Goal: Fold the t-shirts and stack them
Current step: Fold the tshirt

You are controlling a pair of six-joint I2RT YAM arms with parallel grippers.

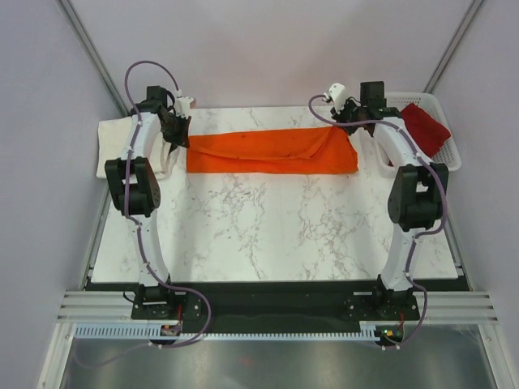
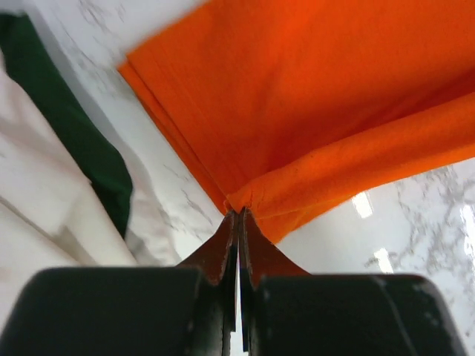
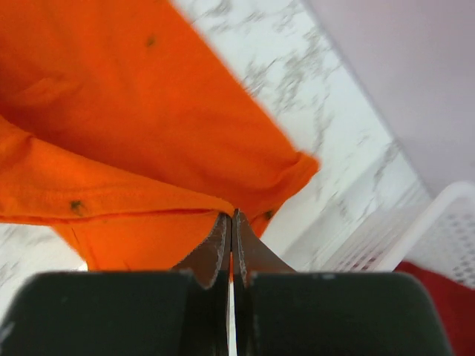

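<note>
The orange t-shirt (image 1: 272,151) lies as a long folded band across the far part of the marble table (image 1: 268,235). My left gripper (image 1: 182,136) is shut on its left end; in the left wrist view the closed tips (image 2: 240,213) pinch a corner of orange t-shirt (image 2: 312,111). At the right end, my right gripper (image 1: 350,128) is shut on the cloth edge (image 3: 133,148), the tips (image 3: 231,215) pressed together. The dark red t-shirt (image 1: 426,126) sits in the basket. A cream-white t-shirt (image 1: 113,146) lies at the far left.
The white lattice basket (image 1: 444,158) stands at the table's far right corner, its wall (image 3: 438,237) close to my right gripper. A dark green strip (image 2: 89,148) shows beside the cream cloth (image 2: 37,200). Grey walls enclose the table.
</note>
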